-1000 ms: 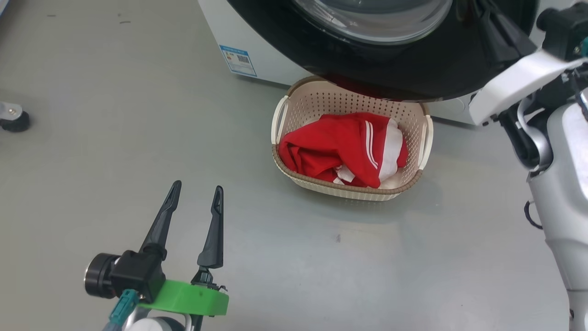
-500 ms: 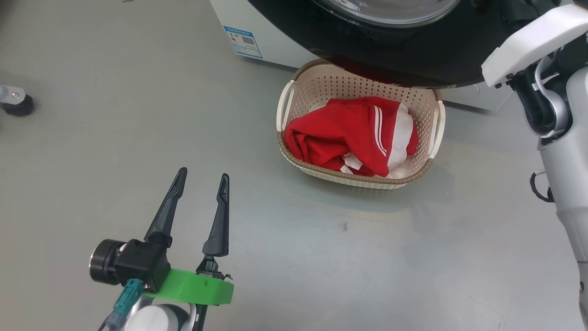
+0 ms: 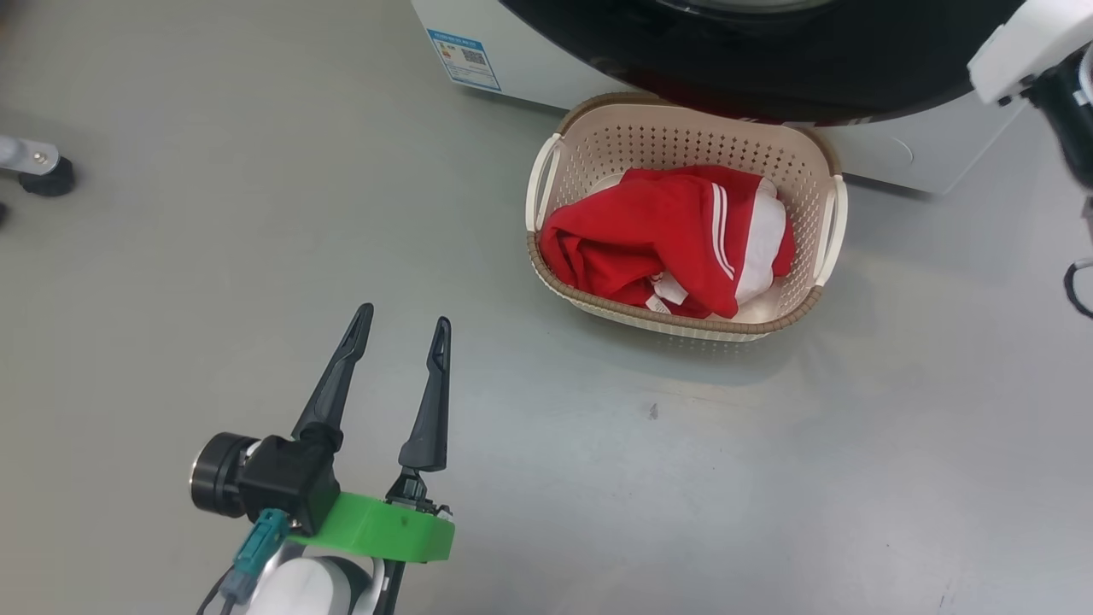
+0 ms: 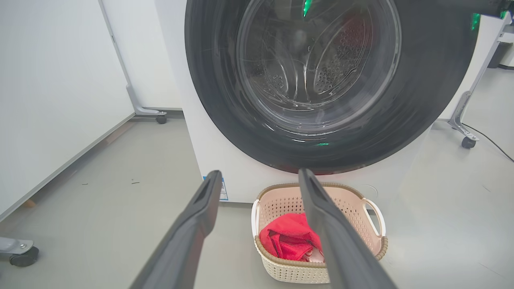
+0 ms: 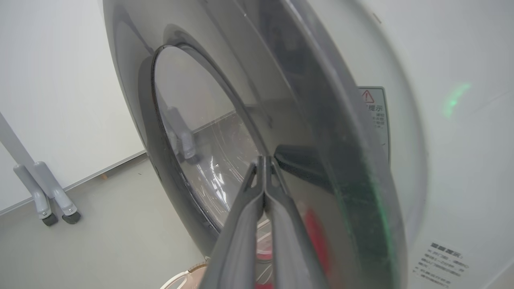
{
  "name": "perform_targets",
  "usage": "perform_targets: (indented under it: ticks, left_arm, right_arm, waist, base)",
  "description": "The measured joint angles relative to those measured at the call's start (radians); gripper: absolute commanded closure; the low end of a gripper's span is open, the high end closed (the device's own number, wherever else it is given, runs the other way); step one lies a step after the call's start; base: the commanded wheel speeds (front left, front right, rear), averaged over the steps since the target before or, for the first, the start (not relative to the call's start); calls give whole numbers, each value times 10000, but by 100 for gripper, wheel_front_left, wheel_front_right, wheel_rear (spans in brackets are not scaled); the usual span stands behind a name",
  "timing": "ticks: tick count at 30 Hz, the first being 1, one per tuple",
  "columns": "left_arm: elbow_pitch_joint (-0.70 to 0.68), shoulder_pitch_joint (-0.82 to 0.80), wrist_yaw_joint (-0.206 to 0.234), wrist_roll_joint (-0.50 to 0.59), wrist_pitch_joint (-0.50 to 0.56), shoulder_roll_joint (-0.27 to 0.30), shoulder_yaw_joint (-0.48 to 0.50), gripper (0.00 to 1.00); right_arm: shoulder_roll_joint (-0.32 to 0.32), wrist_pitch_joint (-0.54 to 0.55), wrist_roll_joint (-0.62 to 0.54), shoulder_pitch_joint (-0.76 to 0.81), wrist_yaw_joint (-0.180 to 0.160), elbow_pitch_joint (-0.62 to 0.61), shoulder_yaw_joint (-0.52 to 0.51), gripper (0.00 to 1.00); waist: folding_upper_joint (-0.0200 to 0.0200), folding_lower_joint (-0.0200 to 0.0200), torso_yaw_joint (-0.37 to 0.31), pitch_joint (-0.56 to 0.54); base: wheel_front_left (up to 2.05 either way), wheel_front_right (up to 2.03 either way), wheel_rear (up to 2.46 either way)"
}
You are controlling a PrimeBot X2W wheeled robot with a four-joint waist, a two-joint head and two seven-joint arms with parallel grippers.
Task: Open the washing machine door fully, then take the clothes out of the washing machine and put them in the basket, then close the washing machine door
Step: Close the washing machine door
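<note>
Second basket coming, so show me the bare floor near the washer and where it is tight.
Bare floor lies wide between the left claw, the washer and the caster; also in front of the basket. Tight: the basket, holding clothes, has its back edge under the door.

left tool [image 3: 403,326] spread; right tool [image 5: 264,160] pinched shut.

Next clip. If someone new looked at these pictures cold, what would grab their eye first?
The bright red clothes with white stripes, heaped in the cream basket on the grey floor right in front of the washing machine. Above it looms the washing machine door, glossy black around clear glass, with the right gripper shut and pointing at its face. The left gripper hangs open over the floor, to the basket's left.
</note>
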Motion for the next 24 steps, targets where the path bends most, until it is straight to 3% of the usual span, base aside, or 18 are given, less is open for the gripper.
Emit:
perform_targets:
  ticks: [13, 24]
  left_arm:
    - [196, -121, -75, 0, -86, -59, -272, 0]
    - [359, -215, -75, 0, -121, -79, -349, 0]
  right_arm:
    - [-583, 146, 318, -989, 0, 880, -213, 100]
    - [-594, -297, 362, -1371, 4, 1659, -546, 100]
  waist:
    - [0, 0, 322, 249]
    - [0, 0, 391, 298]
  base:
    - [0, 0, 0]
    - [0, 0, 0]
